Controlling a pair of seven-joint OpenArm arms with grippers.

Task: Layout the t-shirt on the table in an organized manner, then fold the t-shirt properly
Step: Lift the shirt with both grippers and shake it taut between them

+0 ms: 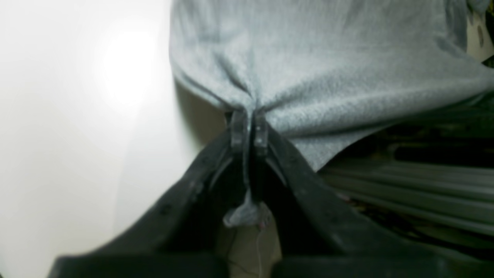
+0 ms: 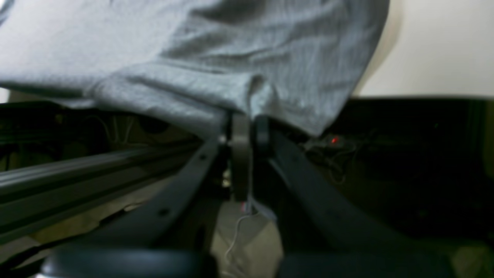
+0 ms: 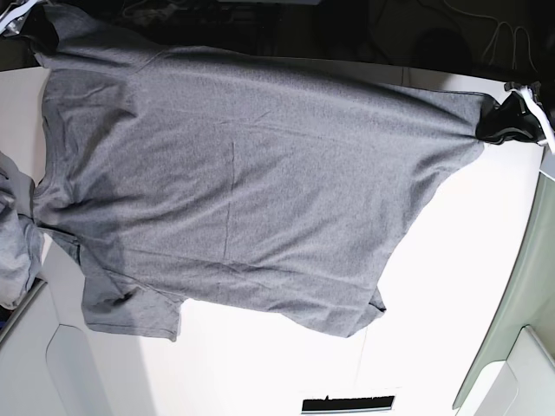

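Observation:
The heather-grey t-shirt (image 3: 234,182) is stretched wide over the white table (image 3: 451,260), its far edge pulled taut along the table's back edge. My left gripper (image 3: 506,121) holds one end of that edge at the right of the base view. In the left wrist view the left gripper (image 1: 250,117) is shut on a pinched fold of t-shirt (image 1: 328,58). My right gripper (image 3: 36,26) holds the other end at the top left. Seen from the right wrist, the right gripper (image 2: 247,121) is shut on the t-shirt's (image 2: 193,58) hem. A sleeve lies at the lower left.
A smaller heap of grey cloth (image 3: 13,234) lies at the left edge of the base view. Metal frame rails (image 1: 405,185) run below the table's back edge, beside dark clutter. A short dark strip (image 3: 347,404) sits near the table's front edge.

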